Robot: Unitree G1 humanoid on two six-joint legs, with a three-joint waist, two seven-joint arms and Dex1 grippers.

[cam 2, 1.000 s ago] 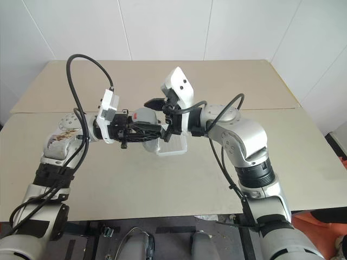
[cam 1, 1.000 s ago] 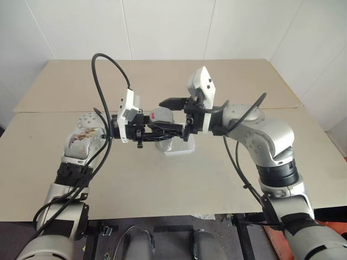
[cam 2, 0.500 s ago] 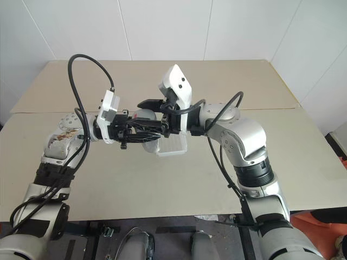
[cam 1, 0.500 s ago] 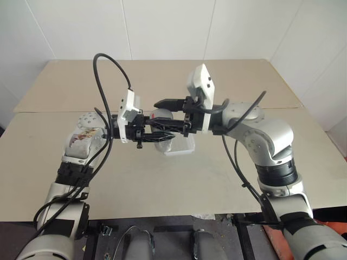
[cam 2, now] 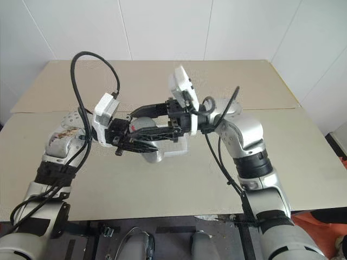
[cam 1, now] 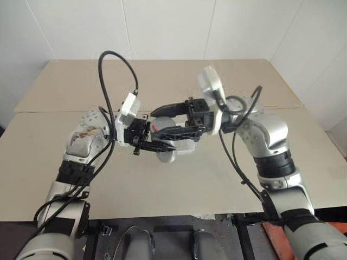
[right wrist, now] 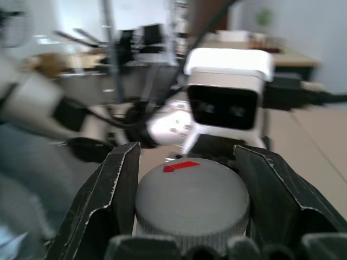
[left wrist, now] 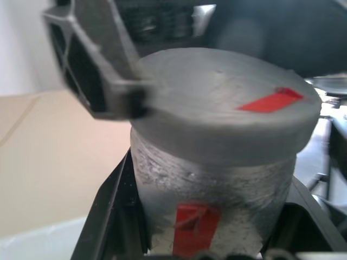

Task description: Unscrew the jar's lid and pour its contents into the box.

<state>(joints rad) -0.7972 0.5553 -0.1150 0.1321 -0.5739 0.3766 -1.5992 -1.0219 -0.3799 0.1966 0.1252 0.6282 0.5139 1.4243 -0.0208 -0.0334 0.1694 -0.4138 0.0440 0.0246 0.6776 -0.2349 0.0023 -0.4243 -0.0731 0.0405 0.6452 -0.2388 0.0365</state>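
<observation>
We are holding the jar (left wrist: 211, 195) up in the air between our two arms, above the table (cam 1: 227, 173) and just over the box (cam 2: 176, 147), which is lying on the tabletop beneath it. Our left gripper (cam 1: 157, 142) is clamping the jar's body, while our right gripper (right wrist: 187, 206) is closing its fingers on either side of the lid (right wrist: 191, 201). We judge we are at the unscrewing step, lid not yet off. Next the right wrist needs to be twisting while the left is keeping the body from turning. In the head views the jar's long axis is lying tilted, with the lid end pointing up, toward the back of the table
</observation>
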